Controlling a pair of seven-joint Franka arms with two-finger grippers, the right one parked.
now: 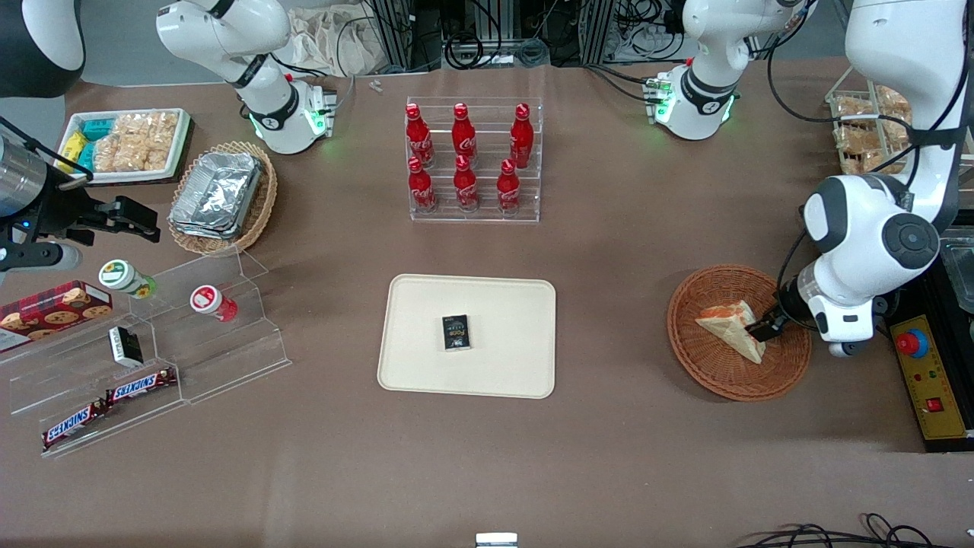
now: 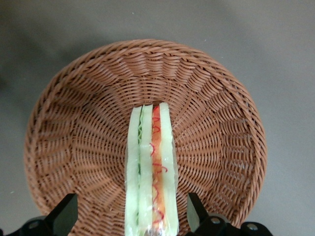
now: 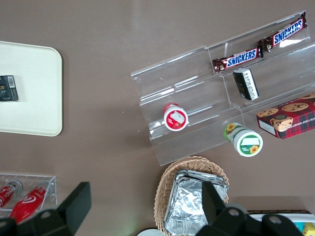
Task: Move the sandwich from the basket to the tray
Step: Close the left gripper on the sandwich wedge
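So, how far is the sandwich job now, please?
Nothing is delivered yet: the sandwich lies in the basket, and the tray holds only a small black box. In hand: the gripper is still above the sandwich, its fingers open, not closed on it. Left: grasp, lift, carry to the tray, and release.

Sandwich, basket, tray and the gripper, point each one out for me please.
sandwich (image 1: 729, 323): front view, on its pale bread face.
basket (image 1: 715, 380): front view, on the bare woven wall nearest the camera.
tray (image 1: 502, 373): front view, on its bare cream surface.
gripper (image 2: 133, 214): left wrist view, open, midway between fingertips, above the sandwich.
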